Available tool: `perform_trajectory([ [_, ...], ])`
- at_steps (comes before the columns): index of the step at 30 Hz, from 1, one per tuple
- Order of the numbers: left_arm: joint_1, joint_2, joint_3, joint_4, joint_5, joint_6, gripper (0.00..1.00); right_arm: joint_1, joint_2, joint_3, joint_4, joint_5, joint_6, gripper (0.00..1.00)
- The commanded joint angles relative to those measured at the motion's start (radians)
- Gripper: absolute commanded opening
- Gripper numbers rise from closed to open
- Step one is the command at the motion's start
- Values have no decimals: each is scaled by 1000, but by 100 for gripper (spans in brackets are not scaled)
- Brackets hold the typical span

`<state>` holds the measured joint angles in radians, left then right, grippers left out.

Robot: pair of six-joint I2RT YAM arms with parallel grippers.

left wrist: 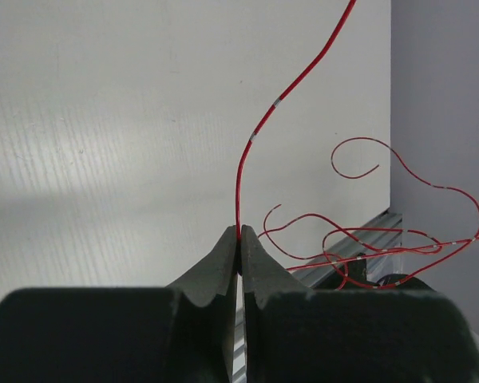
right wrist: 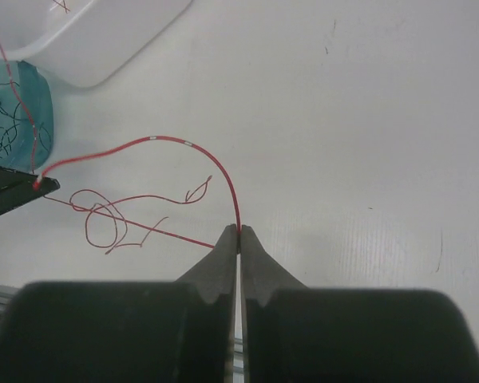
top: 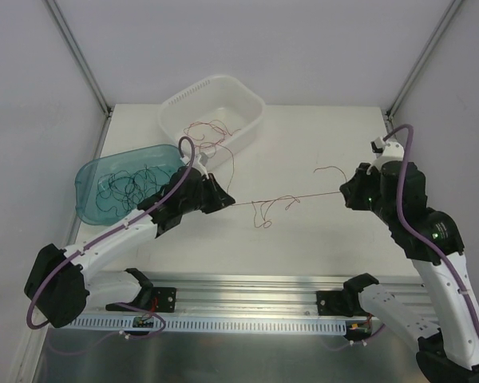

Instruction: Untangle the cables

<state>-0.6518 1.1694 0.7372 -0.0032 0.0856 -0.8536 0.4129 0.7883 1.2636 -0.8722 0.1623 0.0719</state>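
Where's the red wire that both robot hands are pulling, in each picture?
Top external: red wire stretched straight across the middle.
Left wrist: red wire rising from the shut jaws to the top edge.
Right wrist: red wire arching left from the shut jaws.
Shared landmark: loose red loops beside it.

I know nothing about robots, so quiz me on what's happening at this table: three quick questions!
1. True or false: the left pincer and right pincer are both shut on one red wire.
2. The tub holding the black wires is coloured: A teal, B yellow, C grey.
3. What colour are the wires in the white tub?
Key: 1 true; 2 A; 3 red.
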Motion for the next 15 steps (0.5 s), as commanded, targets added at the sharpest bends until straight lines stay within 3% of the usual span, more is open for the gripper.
perform_trajectory([
  [1,46,-27,-12,-236,-103,90,0,-46,28,-14,-27,81,-77,1],
  [6,-17,-53,48,-233,-89,85,0,-46,74,-249,113,-62,25,4],
  [8,-38,-53,54,-231,-87,59,0,-46,113,-297,147,-63,55,18],
  [9,-45,-50,60,-231,-89,50,0,-46,152,-332,151,-61,74,31],
  [11,-68,-30,67,-225,-87,30,0,-40,164,-357,171,-89,88,43],
  [12,-74,-11,74,-224,-89,22,0,-33,148,-377,189,-102,101,54],
  [15,-104,30,91,-218,-98,-2,0,23,105,-406,269,-153,161,62],
])
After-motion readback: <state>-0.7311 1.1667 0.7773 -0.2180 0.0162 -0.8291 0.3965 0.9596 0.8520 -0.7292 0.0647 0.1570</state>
